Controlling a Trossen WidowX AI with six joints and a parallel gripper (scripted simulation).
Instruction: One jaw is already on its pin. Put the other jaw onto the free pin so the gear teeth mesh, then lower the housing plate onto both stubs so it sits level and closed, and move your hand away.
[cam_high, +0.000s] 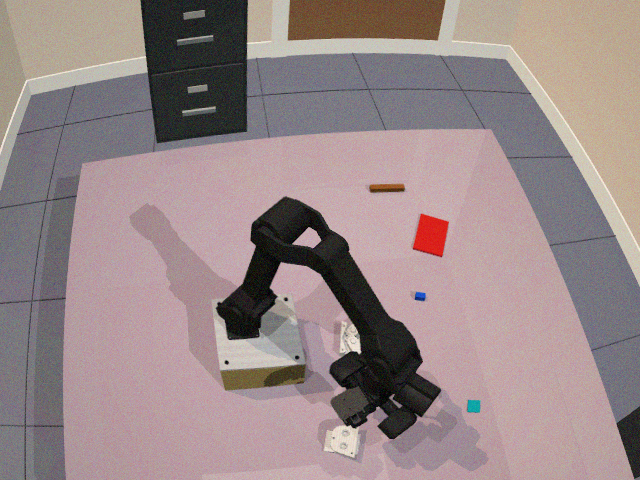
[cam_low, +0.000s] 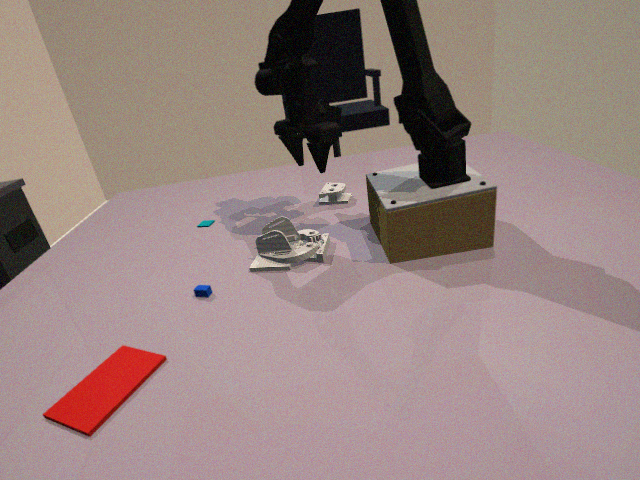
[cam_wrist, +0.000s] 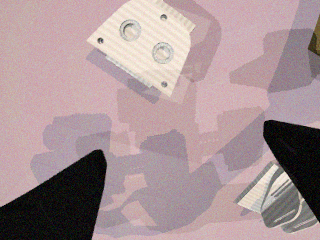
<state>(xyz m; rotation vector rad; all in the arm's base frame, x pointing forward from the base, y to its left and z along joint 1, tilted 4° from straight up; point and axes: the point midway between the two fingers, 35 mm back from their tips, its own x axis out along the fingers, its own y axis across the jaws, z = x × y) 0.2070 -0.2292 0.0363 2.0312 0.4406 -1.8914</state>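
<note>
My gripper (cam_high: 376, 424) (cam_low: 312, 167) (cam_wrist: 185, 143) is open and empty, high above the table between the two white assemblies. The pale housing plate (cam_high: 345, 440) (cam_low: 333, 188) (cam_wrist: 145, 47) lies apart from the base, its two round holes facing up; it looks raised on a part beneath it. The base plate (cam_high: 342, 347) (cam_low: 268, 266) (cam_wrist: 253, 192) carries two grey jaws with raised curved fins, side by side. The near jaw (cam_low: 272, 245) and the far jaw (cam_low: 280, 227) show in the exterior view. The arm partly hides them in the top view; whether the teeth mesh cannot be told.
The robot's pedestal (cam_high: 263, 378) (cam_low: 442, 227) stands beside the base plate. A blue block (cam_high: 420, 296) (cam_low: 203, 290), a teal square (cam_high: 473, 406) (cam_low: 205, 223), a red slab (cam_high: 431, 235) (cam_low: 105, 390) and a brown bar (cam_high: 386, 188) lie on the pink table.
</note>
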